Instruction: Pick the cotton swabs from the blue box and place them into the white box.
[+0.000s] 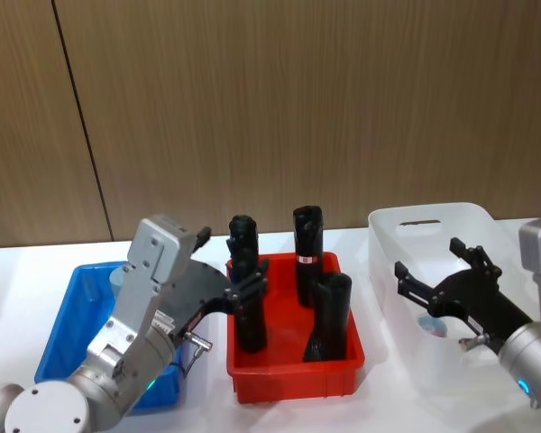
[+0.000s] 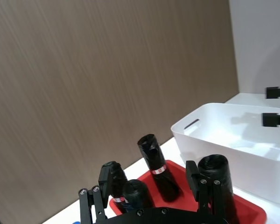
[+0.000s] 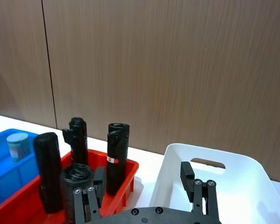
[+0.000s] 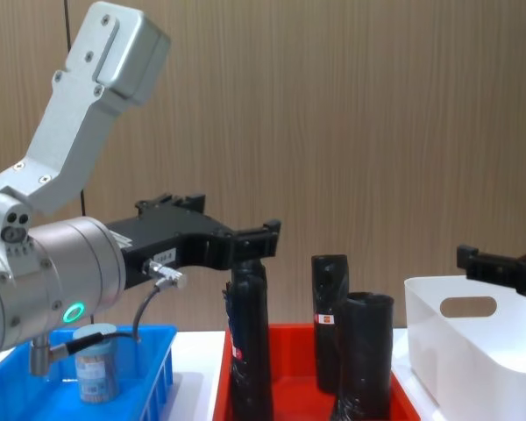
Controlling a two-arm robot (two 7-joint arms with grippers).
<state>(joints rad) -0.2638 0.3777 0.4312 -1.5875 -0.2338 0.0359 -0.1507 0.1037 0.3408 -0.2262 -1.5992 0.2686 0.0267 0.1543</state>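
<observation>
Both tools have their fingers spread apart and grip nothing. The left tool hangs above the seam between the blue box and a red bin, one fingertip close by the top of the nearest of four black rolls that stand in the bin. Its arm covers much of the blue box in the head view, so the floor of that box is largely hidden. One jar of the cotton swabs stands upright in the blue box toward its far side. In the chest view the arm's cable crosses in front of the jar, and I cannot tell whether more jars sit behind the arm. The right tool is held over the white box, and the edge of the chest view cuts it off so that just one finger and part of the other show. Beneath it, inside the white box, lies a pale round shape with a bluish patch, too covered by the fingers to make out. All three containers sit in a row on a white desk, blue on the robot's left, red in the middle, white on its right. A wood-panelled wall rises behind them.
</observation>
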